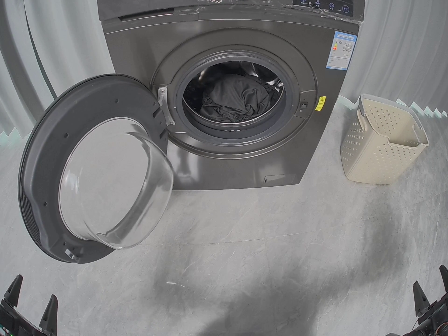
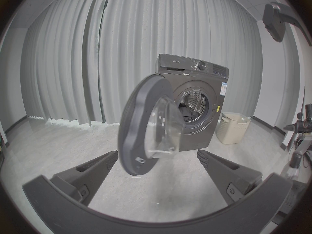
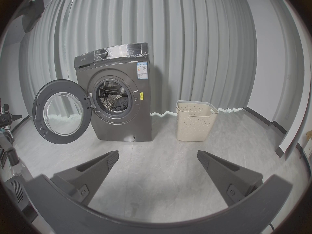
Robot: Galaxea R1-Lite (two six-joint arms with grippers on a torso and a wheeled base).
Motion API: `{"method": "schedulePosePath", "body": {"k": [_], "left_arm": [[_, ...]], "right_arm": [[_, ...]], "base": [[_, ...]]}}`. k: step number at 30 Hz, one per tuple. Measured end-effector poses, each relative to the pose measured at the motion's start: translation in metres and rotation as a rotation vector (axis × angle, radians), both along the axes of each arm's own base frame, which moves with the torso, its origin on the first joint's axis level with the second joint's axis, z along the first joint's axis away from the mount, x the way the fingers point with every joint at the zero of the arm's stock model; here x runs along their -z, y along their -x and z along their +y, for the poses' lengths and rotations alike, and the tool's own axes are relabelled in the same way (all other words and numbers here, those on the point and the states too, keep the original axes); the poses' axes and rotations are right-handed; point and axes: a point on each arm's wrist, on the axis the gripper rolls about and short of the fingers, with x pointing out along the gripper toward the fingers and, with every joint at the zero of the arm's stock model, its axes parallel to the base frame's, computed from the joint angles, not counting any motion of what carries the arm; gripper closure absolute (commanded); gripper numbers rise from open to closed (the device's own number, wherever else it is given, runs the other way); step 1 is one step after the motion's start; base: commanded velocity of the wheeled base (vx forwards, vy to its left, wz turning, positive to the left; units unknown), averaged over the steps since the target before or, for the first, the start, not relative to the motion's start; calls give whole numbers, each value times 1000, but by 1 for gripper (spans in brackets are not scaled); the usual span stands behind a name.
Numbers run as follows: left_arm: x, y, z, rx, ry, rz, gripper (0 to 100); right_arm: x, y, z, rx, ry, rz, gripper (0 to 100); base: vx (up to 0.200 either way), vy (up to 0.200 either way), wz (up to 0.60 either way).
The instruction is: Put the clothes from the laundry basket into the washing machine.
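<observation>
A grey front-loading washing machine [image 1: 224, 94] stands ahead with its round door [image 1: 93, 169] swung wide to the left. Dark clothes [image 1: 235, 98] lie inside the drum. The cream perforated laundry basket [image 1: 380, 141] stands on the floor to the machine's right; I see no clothes in it. My left gripper [image 1: 30, 299] is low at the near left, open and holding nothing. My right gripper [image 1: 431, 288] is low at the near right, also open and holding nothing. The machine [image 2: 195, 101], its door [image 2: 146, 130] and the basket [image 2: 232, 127] show in the left wrist view, and the machine [image 3: 117, 95], clothes [image 3: 117, 102] and basket [image 3: 195, 121] in the right wrist view.
Grey marbled floor [image 1: 261, 248] spreads between me and the machine. Pale pleated curtains [image 1: 406, 43] hang behind it. The open door juts out into the left part of the floor. Equipment on a stand [image 2: 300, 137] stands off to the side in the left wrist view.
</observation>
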Motion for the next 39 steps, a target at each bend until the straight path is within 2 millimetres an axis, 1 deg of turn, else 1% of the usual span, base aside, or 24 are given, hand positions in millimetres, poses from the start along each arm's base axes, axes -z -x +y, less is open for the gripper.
{"method": "schedulePosePath", "body": {"k": [6,11,15,17,22,28,32,35,39], "left_arm": [[-7,2,1,-48,-3,-59,0],[-31,8,1,-52,-1,-140,0],[-48,8,1,-37,7,-148,0],[-50,7,1,-23,18,-135,0],[-48,2,2,-7,25,-101,0],[-48,-1,2,-3,27,-80,0],[-49,-3,2,0,27,-67,0],[-55,-8,1,12,29,-63,0],[-69,-19,0,25,29,-74,0]], "right_arm": [[-2,0,0,-4,-1,-26,0],[-2,0,0,-6,-1,-28,0],[-2,0,0,-5,-2,-28,0],[-2,0,0,-1,-4,-28,0],[-2,0,0,3,1,-27,0],[-2,0,0,5,-4,-28,0],[-2,0,0,4,-4,-27,0],[-2,0,0,4,-4,-27,0],[-2,0,0,4,-4,-27,0]], "base": [[0,0,0],[0,0,0],[0,0,0],[0,0,0],[0,0,0],[0,0,600],[0,0,0],[0,0,0],[0,0,0]]}}
